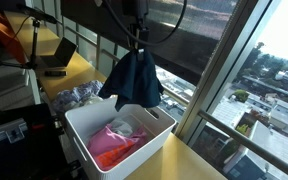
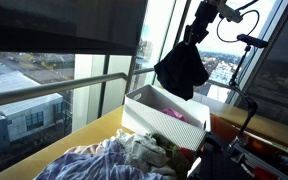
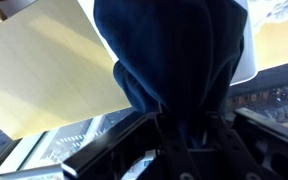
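Observation:
A dark blue garment (image 1: pixel 132 80) hangs from my gripper (image 1: pixel 137 42), bunched at the top and draping down above the white bin (image 1: pixel 82 128). In the other exterior view the same garment (image 2: pixel 182 70) dangles from the gripper (image 2: pixel 192 38) over the bin (image 2: pixel 144 105). The wrist view is filled by the dark cloth (image 3: pixel 174 60), pinched between the jaws of the gripper (image 3: pixel 189 130). Pink and white clothes (image 1: pixel 117 142) lie inside the bin.
A heap of mixed clothes (image 2: pixel 114 160) lies on the wooden table (image 1: pixel 194 160) near the bin, seen also as a grey-blue pile (image 1: pixel 76 97). Large windows and a railing stand just behind. A laptop (image 1: pixel 56 55) sits further along the table.

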You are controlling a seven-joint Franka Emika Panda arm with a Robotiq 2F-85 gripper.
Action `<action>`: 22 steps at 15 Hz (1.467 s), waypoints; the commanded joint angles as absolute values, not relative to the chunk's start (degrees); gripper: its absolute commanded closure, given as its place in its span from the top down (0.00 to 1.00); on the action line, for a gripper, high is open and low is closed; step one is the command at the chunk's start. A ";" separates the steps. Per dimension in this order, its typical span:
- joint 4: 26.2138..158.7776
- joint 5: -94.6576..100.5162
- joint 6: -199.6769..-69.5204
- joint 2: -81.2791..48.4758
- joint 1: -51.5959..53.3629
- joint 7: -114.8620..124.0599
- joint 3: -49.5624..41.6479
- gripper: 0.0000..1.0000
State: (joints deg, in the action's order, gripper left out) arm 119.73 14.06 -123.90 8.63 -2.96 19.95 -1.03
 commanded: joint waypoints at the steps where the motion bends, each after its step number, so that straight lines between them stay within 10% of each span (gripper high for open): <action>1: 121.49 12.57 -124.62 9.73 -2.99 19.48 -0.72 0.51; 8: 124.10 13.59 -126.37 8.41 2.95 23.38 6.69 0.99; 22: 118.97 15.45 -135.76 -21.00 17.52 27.42 12.25 1.00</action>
